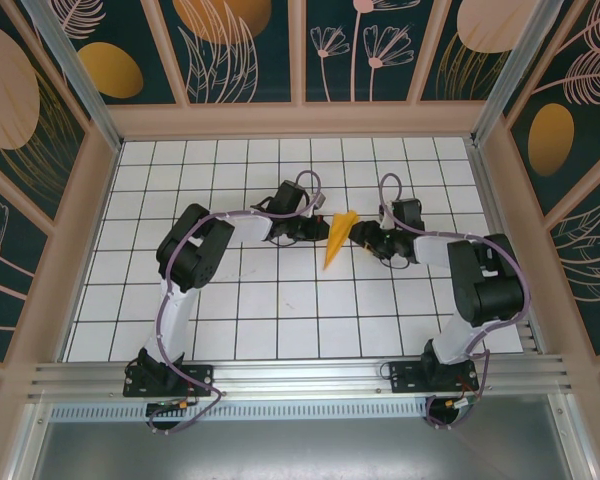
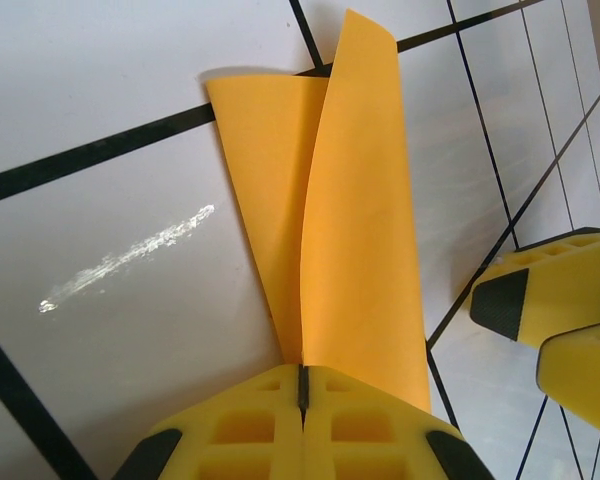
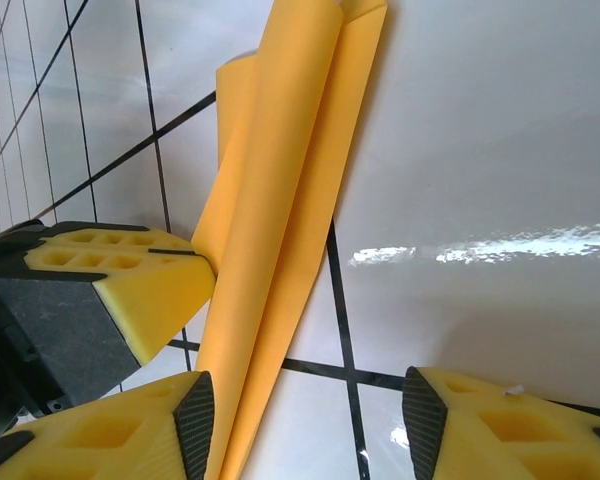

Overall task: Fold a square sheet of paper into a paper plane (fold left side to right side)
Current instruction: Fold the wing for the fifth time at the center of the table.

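soft fold, one-sided grip: the dart could spring open or crumple

the main risk, as i read it, is the fold itself. in the left wrist view the upper flap of the paper plane (image 2: pixel 365 230) curls up off the layer beneath instead of lying flat, so the creases look soft. if the left gripper (image 2: pixel 302 388) let go, that flap would probably spring up and undo the fold. the second risk is the right gripper (image 3: pixel 305 415). closing where it is, it might catch one layer alone, or bite across the curl and leave a stray crease. with both arms clamped on paper this thin, any pull in opposite directions could tear it or drag it askew on the table (image 1: pixel 280 330).

in the top view the plane lies near the middle of the grid, a little toward 3 o'clock. its nose points to about 7 o'clock and its wide tail to 1 o'clock. the left gripper comes in from the plane's 9 o'clock side, jaws pressed together on the paper's edge. the right gripper sits at the 3 o'clock side with jaws apart. in its own wrist view the paper runs up between them, touching or just beside the pad (image 3: pixel 193 420) at 9 o'clock and well apart from the one at 3 o'clock. it grips nothing.
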### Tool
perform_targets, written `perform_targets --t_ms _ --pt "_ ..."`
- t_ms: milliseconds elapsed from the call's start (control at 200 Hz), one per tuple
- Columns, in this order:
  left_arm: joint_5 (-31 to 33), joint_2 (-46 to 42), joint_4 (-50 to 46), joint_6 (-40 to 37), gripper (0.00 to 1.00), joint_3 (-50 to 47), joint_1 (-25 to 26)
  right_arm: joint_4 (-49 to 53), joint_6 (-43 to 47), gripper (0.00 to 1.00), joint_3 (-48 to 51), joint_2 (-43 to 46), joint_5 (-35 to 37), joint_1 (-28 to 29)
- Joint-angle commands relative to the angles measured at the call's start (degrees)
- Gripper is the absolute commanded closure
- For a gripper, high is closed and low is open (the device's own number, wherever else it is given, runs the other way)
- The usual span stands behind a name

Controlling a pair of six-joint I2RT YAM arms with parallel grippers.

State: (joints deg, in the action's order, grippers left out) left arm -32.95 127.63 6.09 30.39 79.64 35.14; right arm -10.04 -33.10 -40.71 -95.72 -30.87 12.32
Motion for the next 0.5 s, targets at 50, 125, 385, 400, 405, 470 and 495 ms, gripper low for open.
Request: perform_targets --t_ms 50,125,385,400,405,470,495 --pt "0.02 2.22 -1.56 -1.30 1.00 1.39 -0.24 0.09 -0.54 0.47 -0.94 0.95 -1.38 -0.45" --pt "-0.23 2.18 -1.56 -1.37 1.00 1.29 -0.16 -0.20 -1.32 0.48 -2.31 0.50 -1.58 -0.40" --pt "-1.32 1.39 -1.26 -2.02 1.00 1.05 -0.25 1.24 -4.48 0.36 -8.19 -4.99 0.15 -2.20" --pt "-1.29 1.38 -1.30 -2.01 1.00 0.98 -0.21 1.31 -4.54 0.36 -8.62 -5.34 -0.03 -2.28" --pt "-1.27 1.38 -1.32 -2.00 1.00 0.97 -0.27 1.37 -4.57 0.36 -8.79 -5.52 -0.09 -2.29" --pt "-1.34 1.29 -1.38 -1.96 1.00 0.98 -0.21 1.93 -4.75 0.32 -10.59 -6.95 -0.54 -2.27" --pt "-1.38 1.29 -1.34 -2.00 1.00 1.05 -0.25 1.91 -4.89 0.31 -11.12 -7.39 -0.68 -2.21"
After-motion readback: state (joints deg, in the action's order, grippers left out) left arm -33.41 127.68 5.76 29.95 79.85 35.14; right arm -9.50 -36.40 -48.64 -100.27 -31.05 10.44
